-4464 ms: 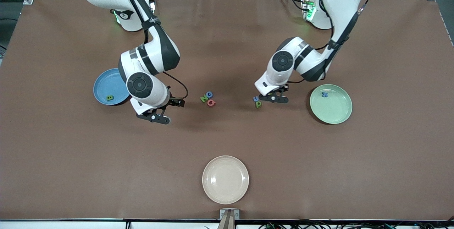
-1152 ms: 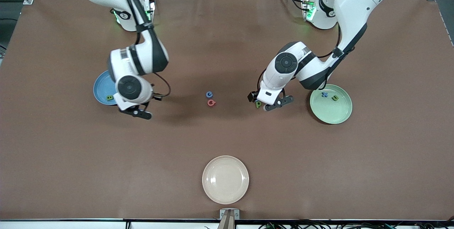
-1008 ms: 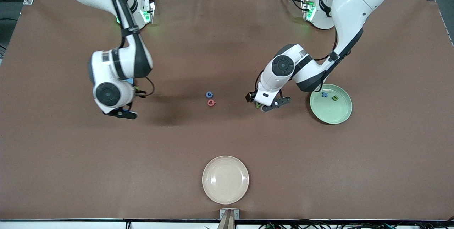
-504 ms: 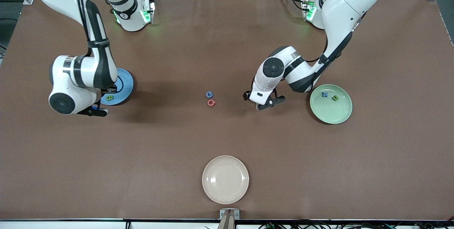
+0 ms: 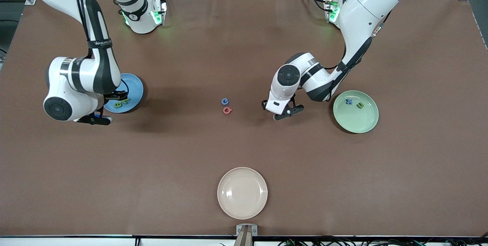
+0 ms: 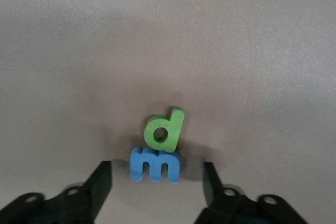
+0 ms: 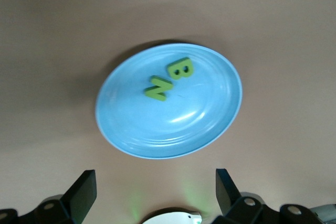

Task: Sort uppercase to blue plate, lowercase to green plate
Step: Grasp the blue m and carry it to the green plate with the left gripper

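- Sorting is partway done: two uppercase letters and two lowercase ones already lie on their plates, and four letters are still on the surface.
- Right hand (image 5: pixel 100 117) hangs over the blue plate (image 5: pixel 133 83) at the right arm's end of the surface, fingers spread wide and holding nothing.
- Green N (image 7: pixel 157 87) and green B (image 7: pixel 180 68) lie close together inside that plate, flat, so this drop looks finished.
- Blue G (image 5: pixel 225 101) and pinkish-red Q (image 5: pixel 227 110) sit just beside each other mid-surface, the Q nearer the front camera; they are the uppercase pieces still to collect.
- My reading is that the right arm's next job is to travel to that pair and take one letter without nudging its neighbour.
- Cream-white plate (image 5: pixel 242 193) lies nearest the front camera and has no part in the sorting.
- Left hand (image 6: pixel 156 191) is low over the surface between the G/Q pair and the green plate (image 5: pixel 368 124), its fingers partly open on either side of the blue m (image 6: pixel 155 164), not yet gripping.
- Green p (image 6: pixel 165 130) touches the m, which makes the pick delicate.
- Closing squarely on the m alone, then lifting clear, seems to be what this step needs.
- Blue x (image 5: pixel 349 101) and olive-green u (image 5: pixel 359 105) already rest in the green plate, near each other.
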Available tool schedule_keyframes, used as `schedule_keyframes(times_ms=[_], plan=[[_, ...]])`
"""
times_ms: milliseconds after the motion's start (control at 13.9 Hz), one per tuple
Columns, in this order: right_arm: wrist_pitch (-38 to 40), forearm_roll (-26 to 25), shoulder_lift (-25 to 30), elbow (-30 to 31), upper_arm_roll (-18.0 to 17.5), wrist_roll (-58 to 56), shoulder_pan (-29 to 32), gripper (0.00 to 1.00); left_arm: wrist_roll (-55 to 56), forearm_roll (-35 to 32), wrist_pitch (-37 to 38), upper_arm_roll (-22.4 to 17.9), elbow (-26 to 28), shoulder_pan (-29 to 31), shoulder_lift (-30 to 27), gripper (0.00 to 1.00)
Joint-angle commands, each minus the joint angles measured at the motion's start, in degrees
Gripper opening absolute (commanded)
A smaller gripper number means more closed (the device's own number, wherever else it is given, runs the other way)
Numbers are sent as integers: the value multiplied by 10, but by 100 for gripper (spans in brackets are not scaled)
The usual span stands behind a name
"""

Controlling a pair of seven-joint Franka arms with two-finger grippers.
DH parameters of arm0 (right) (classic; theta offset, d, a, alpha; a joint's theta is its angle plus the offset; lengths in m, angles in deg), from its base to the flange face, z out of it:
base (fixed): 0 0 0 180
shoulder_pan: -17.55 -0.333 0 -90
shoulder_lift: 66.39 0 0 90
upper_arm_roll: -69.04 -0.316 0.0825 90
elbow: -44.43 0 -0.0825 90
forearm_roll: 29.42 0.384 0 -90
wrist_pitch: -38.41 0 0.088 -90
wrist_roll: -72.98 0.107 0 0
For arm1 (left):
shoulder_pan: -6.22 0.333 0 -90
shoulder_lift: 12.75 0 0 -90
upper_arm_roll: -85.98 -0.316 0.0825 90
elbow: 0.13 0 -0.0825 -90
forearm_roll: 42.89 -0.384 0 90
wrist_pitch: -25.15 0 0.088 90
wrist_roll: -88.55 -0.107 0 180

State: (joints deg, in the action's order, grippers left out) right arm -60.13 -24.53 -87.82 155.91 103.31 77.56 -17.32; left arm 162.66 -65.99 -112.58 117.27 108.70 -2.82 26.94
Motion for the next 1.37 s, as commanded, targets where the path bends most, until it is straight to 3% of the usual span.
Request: schedule_keyframes(times_ms=[0,216,648,1008,1296], plan=[[-6,35,16,1,-3,70,-42,100,11,-15,1,-7,-14,-10,9,66],[-45,53,16,1,-3,184,-115,100,11,-15,1,-7,-14,-9,11,54],[-129,53,-5,7,-4,466,-278,95,9,-16,1,-7,-14,-7,7,19],[-210,53,-34,7,-7,644,-347,88,-20,-14,21,2,27,22,-63,12],[-282,54,-71,6,-24,742,-369,83,-106,-12,27,107,92,163,-96,12]])
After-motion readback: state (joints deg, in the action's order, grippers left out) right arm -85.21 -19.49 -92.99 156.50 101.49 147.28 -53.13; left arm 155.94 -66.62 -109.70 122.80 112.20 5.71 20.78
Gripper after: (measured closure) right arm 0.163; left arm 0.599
